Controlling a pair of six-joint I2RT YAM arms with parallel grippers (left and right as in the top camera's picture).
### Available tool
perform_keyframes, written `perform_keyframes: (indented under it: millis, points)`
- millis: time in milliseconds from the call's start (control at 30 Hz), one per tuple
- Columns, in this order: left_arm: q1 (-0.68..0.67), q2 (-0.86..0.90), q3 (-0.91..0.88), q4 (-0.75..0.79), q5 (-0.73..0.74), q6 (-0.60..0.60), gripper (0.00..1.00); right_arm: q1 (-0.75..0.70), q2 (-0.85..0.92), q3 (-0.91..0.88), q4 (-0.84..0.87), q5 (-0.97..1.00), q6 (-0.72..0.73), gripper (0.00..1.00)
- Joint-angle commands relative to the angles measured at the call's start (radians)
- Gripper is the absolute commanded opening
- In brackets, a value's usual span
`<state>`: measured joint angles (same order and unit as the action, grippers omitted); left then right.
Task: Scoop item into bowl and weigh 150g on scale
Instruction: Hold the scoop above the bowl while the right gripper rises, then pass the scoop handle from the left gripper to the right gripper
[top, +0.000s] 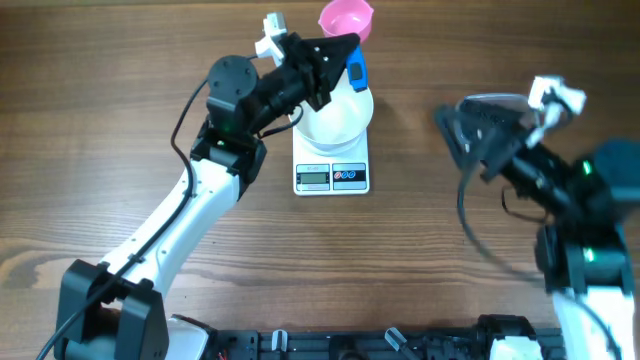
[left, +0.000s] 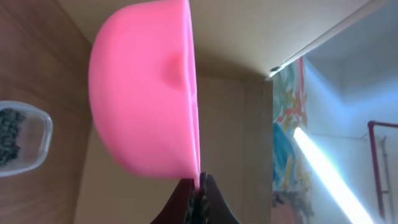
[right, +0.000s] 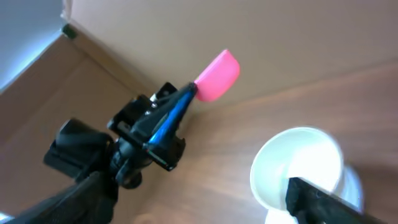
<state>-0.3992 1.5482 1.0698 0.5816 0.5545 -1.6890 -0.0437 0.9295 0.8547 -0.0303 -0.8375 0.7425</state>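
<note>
A white bowl (top: 335, 115) sits on the small white scale (top: 332, 176). My left gripper (top: 340, 50) reaches over the bowl and is shut on the handle of a pink scoop cup (top: 346, 20), which hangs past the bowl's far side. In the left wrist view the pink cup (left: 146, 93) is turned on its side, its handle pinched between the fingertips (left: 186, 198). The item shows as dark beads in a clear tub (left: 12, 137). My right gripper (top: 470, 125), blurred, hovers open to the right of the scale. From the right wrist I see the bowl (right: 298, 165) and the cup (right: 217, 76).
The wooden table (top: 120, 60) stretches around the scale. A tan wall (right: 280, 37) rises behind the table's far edge. The left arm (top: 170, 230) crosses the table's left half diagonally. The right arm's base (top: 590, 250) stands at the front edge, right of centre.
</note>
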Motion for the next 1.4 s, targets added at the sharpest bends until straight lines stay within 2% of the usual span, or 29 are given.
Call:
perform_keyframes:
  millis: [0,33,100,200,300,400,667,800,1000,1167,1300,1367]
  points:
    - [-0.011,0.006,0.017,0.006,-0.090,-0.025,0.04,0.005,0.145,0.019,0.133,-0.204,0.184,0.62]
    - [-0.011,0.006,0.017,0.006,-0.117,-0.024,0.04,0.018,0.184,0.019,0.181,-0.237,0.185,0.63]
    - [-0.011,0.006,0.017,0.006,-0.170,-0.018,0.04,0.075,0.241,0.019,0.251,-0.235,0.185,0.71]
    - [-0.011,0.006,0.017,0.005,-0.206,-0.014,0.04,0.159,0.273,0.019,0.285,-0.145,0.186,0.76]
    - [-0.011,0.006,0.017,0.006,-0.257,0.090,0.04,0.249,0.276,0.019,0.285,0.071,0.178,0.77]
    - [-0.011,0.006,0.017,0.007,-0.261,0.112,0.04,0.321,0.276,0.019,0.293,0.282,0.207,0.77]
    - [-0.035,0.006,0.017,0.007,-0.260,0.115,0.04,0.454,0.298,0.019,0.412,0.529,0.265,0.75]
    - [-0.042,0.006,0.017,0.011,-0.261,0.115,0.04,0.456,0.330,0.019,0.464,0.553,0.377,0.66]
    - [-0.069,0.006,0.017,0.036,-0.257,0.118,0.04,0.456,0.405,0.019,0.565,0.539,0.550,0.35]
    - [-0.069,0.006,0.017,0.037,-0.257,0.171,0.04,0.456,0.407,0.019,0.609,0.538,0.548,0.35]
    - [-0.071,0.006,0.017,0.034,-0.257,0.172,0.04,0.464,0.407,0.019,0.623,0.538,0.547,0.26]
    - [-0.074,0.006,0.017,0.029,-0.257,0.172,0.04,0.464,0.407,0.019,0.623,0.538,0.539,0.17]
